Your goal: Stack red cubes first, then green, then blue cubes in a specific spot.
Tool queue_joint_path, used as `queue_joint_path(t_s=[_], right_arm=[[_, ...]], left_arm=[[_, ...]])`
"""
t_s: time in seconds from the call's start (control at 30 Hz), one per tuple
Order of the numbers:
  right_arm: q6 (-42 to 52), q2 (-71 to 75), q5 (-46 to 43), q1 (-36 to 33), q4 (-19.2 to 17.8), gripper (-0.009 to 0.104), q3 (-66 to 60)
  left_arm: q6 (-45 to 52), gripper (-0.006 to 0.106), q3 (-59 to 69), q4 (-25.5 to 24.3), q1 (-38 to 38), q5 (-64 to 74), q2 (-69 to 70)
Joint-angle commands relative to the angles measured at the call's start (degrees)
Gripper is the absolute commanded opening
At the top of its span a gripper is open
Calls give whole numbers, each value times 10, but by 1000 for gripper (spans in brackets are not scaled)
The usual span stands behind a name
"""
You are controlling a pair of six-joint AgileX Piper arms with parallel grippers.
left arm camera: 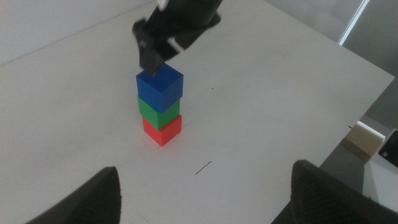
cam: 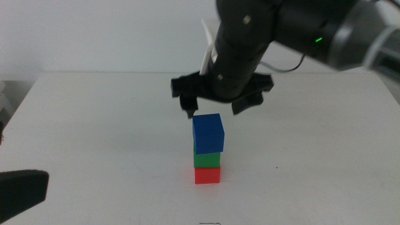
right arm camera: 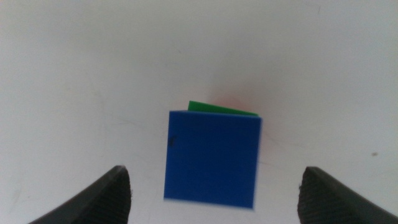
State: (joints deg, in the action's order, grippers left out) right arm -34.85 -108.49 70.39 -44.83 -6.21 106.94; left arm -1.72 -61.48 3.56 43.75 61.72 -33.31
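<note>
A three-cube tower stands on the white table: the red cube [cam: 207, 175] at the bottom, the green cube [cam: 207, 160] on it, and the blue cube [cam: 207, 133] on top, turned slightly askew. My right gripper [cam: 220, 103] hovers open just above the blue cube [right arm camera: 212, 157], touching nothing, its jaws spread wide to either side. A sliver of the green cube [right arm camera: 214, 107] peeks from beneath. My left gripper [left arm camera: 205, 199] waits open near the table's front left, with the tower, red cube [left arm camera: 162, 129] lowest, ahead of it.
The white table [cam: 94, 125] ends at an edge [left arm camera: 367, 118] on the right side, with a tan block [left arm camera: 362, 139] beyond it. A small dark mark [left arm camera: 203, 168] lies on the surface near the tower.
</note>
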Motion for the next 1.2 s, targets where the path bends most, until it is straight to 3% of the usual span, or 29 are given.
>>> queue_joint_path(t_s=[0.0,0.2,0.3,0.53,0.8,0.87,1.17], right_arm=[[24,63,-5,1,-19,74,18],[125,156,-10,18,0,74,15],[165,226,-53,53,8,74,-30],[187,442,-256,186,13,74,-266],[273,603,-352,362,92,74,-441],[284,614,-359,371,107,74,-452],[293,613,-350,371,82,74,-453]], left_arm=[[-2,94,-12,6,1,-40,-6],[-2,94,-12,6,1,-40,-6],[-2,94,-12,6,1,-40,-6],[-2,94,-12,6,1,-40,-6],[-2,94,-12,6,1,-40,-6],[-2,94,-12,6,1,-40,-6],[-2,94,-12,6,1,-40,-6]])
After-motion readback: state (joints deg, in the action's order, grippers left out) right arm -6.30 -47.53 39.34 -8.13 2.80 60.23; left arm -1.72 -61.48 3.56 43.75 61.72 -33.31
